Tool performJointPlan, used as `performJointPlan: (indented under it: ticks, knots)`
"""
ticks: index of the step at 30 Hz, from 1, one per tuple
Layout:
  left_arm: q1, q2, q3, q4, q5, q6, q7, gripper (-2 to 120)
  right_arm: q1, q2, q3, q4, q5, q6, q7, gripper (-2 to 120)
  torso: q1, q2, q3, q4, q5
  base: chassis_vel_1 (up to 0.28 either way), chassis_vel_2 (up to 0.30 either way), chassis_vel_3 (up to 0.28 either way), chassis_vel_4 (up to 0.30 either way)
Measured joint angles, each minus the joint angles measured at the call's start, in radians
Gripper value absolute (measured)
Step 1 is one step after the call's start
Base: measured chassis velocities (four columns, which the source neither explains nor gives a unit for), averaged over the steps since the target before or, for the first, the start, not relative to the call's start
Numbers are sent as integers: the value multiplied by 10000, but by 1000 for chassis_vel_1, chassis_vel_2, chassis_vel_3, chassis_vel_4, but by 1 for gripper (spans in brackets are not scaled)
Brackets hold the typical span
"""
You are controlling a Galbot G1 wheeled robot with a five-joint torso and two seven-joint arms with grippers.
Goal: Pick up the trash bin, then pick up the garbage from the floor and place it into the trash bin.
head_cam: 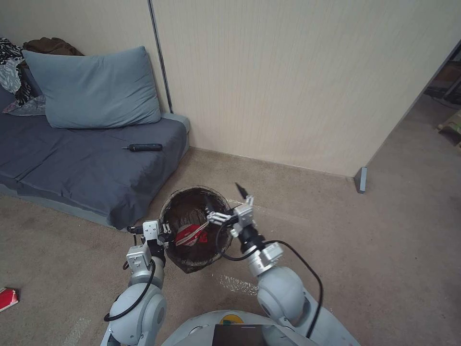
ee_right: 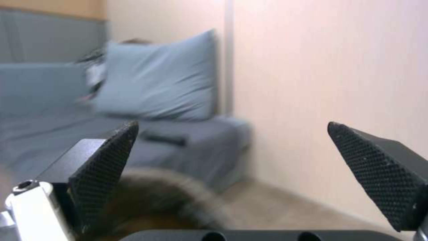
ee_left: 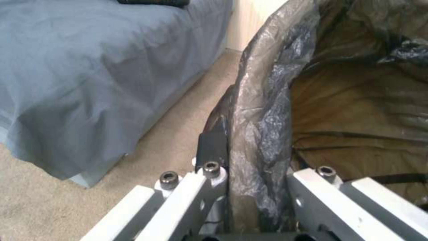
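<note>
Left pincer (head_cam: 165, 235) clamped on the near-left rim of the trash bin (head_cam: 192, 211), one finger (ee_left: 213, 147) outside the wall, the other inside against the dark liner folded over the edge. Bin carried at that pincer, apparently just clear of the carpet, mouth tipped up and toward the robot, long axis leaning rather than upright. Inside the bin, just beyond the left pincer, a red-and-white crumpled wrapper (head_cam: 189, 235) lying on the liner.

Right pincer (head_cam: 229, 204) just across the mouth from the left one, above the far-right side of the rim, spread wide and holding nothing; dark textured pads (ee_right: 105, 160) well apart in the wrist view, pointing toward the sofa (head_cam: 91, 163) and wall.

Farther out from the left pincer, on the carpet at the far left edge of the head view, another red scrap of garbage (head_cam: 8, 298). On the sofa, beyond the bin, a grey pillow (head_cam: 91, 89) and a dark screwdriver (head_cam: 143, 147).

Judging progress: bin pickup done, at least one piece already dropped in, at least the red scrap on the floor left to collect.
</note>
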Motion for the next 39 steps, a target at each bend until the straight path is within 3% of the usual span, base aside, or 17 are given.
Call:
performJointPlan:
  ticks: [5,13,24,39]
  knots:
    - [19,89,-19,111,137,-226,139,3,-1619,570,1638,377,-648,886,129,100,0,0,0,-1,0,0,0,0,0]
    - [35,214,-153,202,601,-550,401,3,-3074,1395,2884,125,-1387,2161,100,100,0,0,0,1,0,0,0,0,0]
    - [89,221,-215,337,903,-973,436,3,-3558,2133,3615,-711,-2025,3162,244,100,0,0,0,1,-1,0,0,0,0]
    - [352,183,-117,176,976,-976,549,3,-3177,2241,3527,-1086,-1846,3039,235,100,0,0,0,1,0,0,0,0,0]
